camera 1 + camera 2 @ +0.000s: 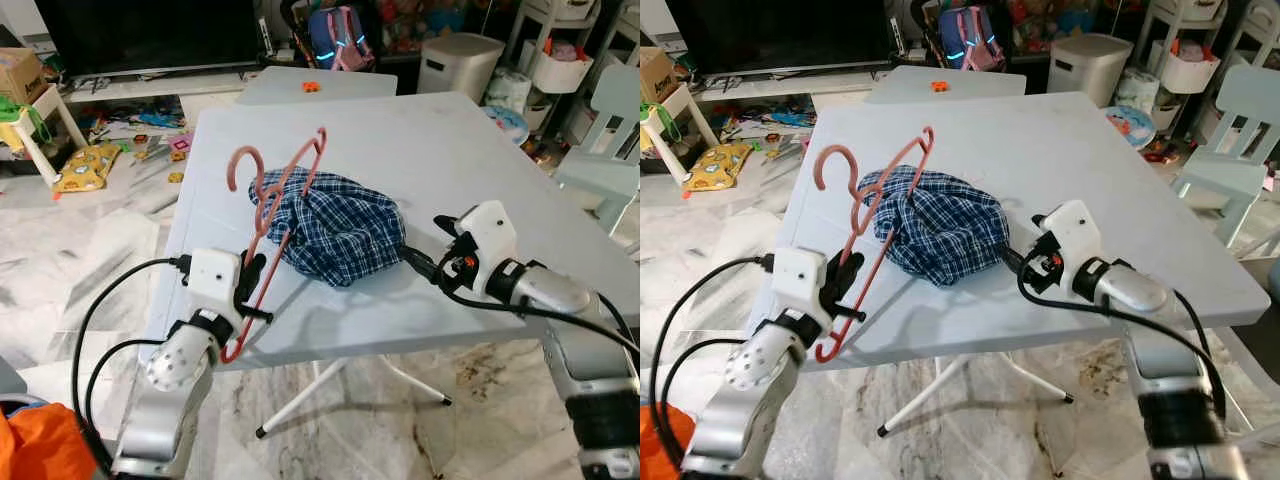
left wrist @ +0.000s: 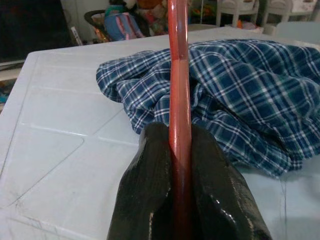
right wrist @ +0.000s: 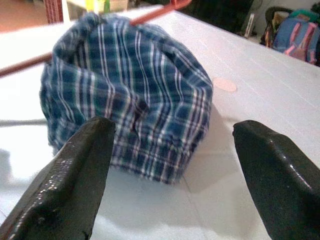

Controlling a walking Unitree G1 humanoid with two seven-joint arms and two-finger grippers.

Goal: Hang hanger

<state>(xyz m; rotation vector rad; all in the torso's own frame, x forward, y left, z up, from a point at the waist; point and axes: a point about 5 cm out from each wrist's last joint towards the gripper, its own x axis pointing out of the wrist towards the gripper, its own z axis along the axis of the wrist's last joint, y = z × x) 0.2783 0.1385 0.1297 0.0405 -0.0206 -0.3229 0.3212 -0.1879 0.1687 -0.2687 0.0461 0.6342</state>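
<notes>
Halfway maybe: left gripper clenches the red hanger, right gripper spread wide at the shirt's three o'clock, nothing hung yet.

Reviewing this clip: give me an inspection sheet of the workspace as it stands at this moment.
Surface: grey folding table, mostly bare.
Job's things: red hanger raised at a tilt, partly inside the crumpled blue plaid garment lying on the table.
Clutter: small orange item on the far table.
Grippers: left gripper shut on the hanger's bar; right gripper open, facing the garment, apart from it.
Cables: black cables loop beside the left arm; more along the right arm.
Surroundings: toys on marble floor, television, backpack, white bin, pale chair.
</notes>
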